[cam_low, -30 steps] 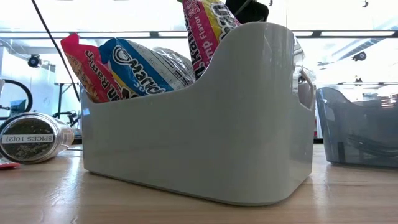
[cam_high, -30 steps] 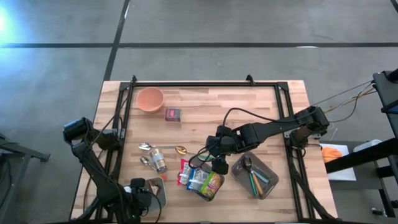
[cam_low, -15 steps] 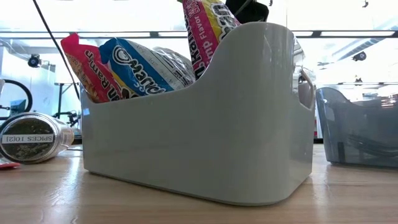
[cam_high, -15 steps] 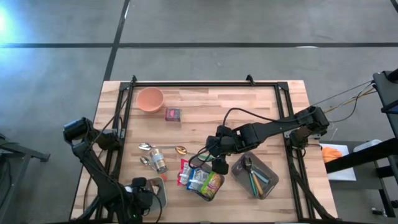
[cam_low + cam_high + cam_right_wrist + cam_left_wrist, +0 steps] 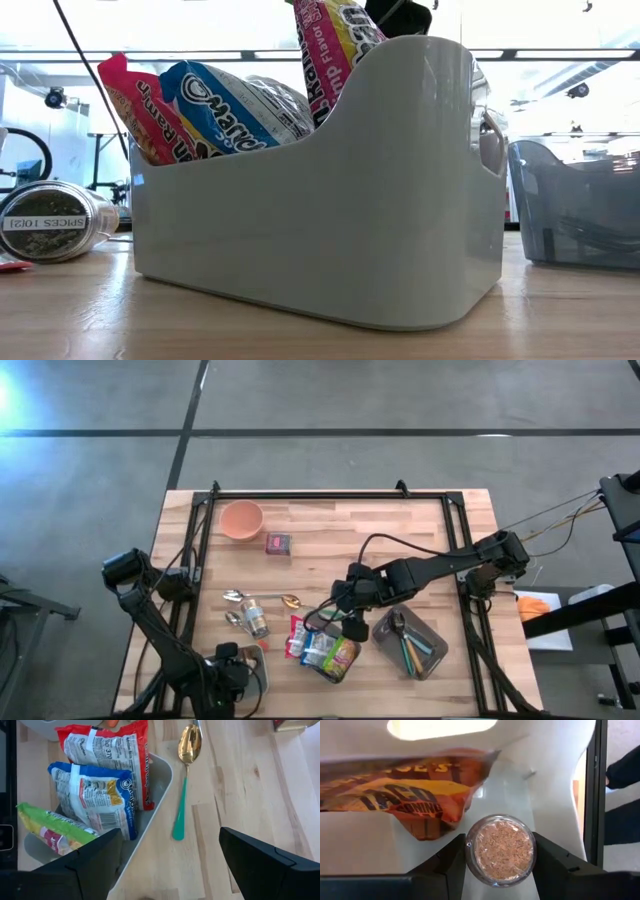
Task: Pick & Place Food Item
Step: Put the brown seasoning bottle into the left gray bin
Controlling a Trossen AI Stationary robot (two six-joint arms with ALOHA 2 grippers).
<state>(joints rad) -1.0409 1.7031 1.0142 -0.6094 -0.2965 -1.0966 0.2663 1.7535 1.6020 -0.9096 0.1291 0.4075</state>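
A glass jar of tan granules (image 5: pixel 500 847) sits between the fingers of my left gripper (image 5: pixel 500 854), inside a white bin (image 5: pixel 555 780) at the table's near left. An orange taco seasoning packet (image 5: pixel 405 795) lies in that bin beside the jar. In the high view the left gripper (image 5: pixel 232 665) hangs over this bin (image 5: pixel 258 668). My right gripper (image 5: pixel 170 870) stands open above the table's middle (image 5: pixel 352 624), over the far end of a second white bin (image 5: pixel 325 652) in which several ramen packets (image 5: pixel 102 790) stand on edge. My left gripper pinches the jar's round wall (image 5: pixel 470 856) between its two fingers, one on each side. The fingers come steeply from above, and the jar's round end faces the wrist camera. Whether the jar stands on the bin's floor I cannot tell.
Three spoons (image 5: pixel 262 598) and a lying spice jar (image 5: pixel 256 622) rest left of the ramen bin; one spoon has a teal handle (image 5: pixel 179 820). A grey bin of utensils (image 5: pixel 410 642) stands to the right. An orange bowl (image 5: pixel 241 519) and a small dark box (image 5: pixel 278 544) sit at the far left.
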